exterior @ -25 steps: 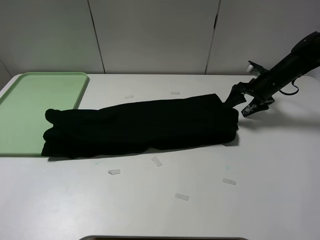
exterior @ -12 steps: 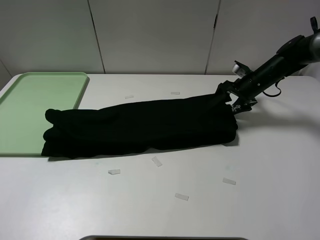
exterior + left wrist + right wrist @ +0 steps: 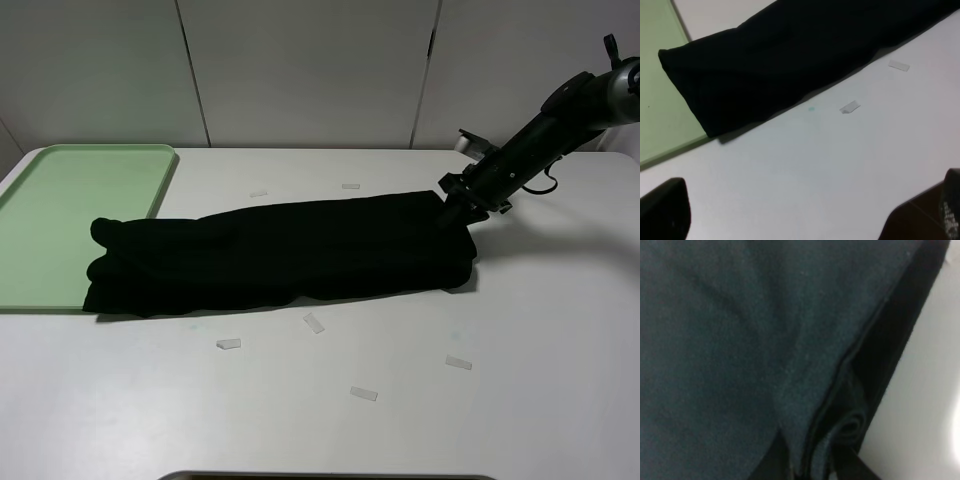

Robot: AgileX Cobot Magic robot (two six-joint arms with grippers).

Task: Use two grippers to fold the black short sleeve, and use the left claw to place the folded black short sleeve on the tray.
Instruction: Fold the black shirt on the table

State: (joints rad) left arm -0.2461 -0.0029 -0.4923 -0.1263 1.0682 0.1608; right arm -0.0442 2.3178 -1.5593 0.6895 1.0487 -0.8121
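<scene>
The white table [image 3: 560,330] is carrying a black short sleeve [image 3: 280,255], lying folded into a long band. One end is sitting right at the jaws of the right gripper [image 3: 455,208], and the other is overlapping the corner of a pale green tray [image 3: 60,200] lying well apart from them. Small white paper scraps [image 3: 314,322] are lying scattered on both sides of the band, none touching the jaws.

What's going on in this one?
The black T-shirt lies folded into a long strip on the white table, its left end overlapping the green tray. The right gripper is down on the shirt's right end; it has clamped the cloth. The left gripper hangs open, empty, near the tray end.
</scene>
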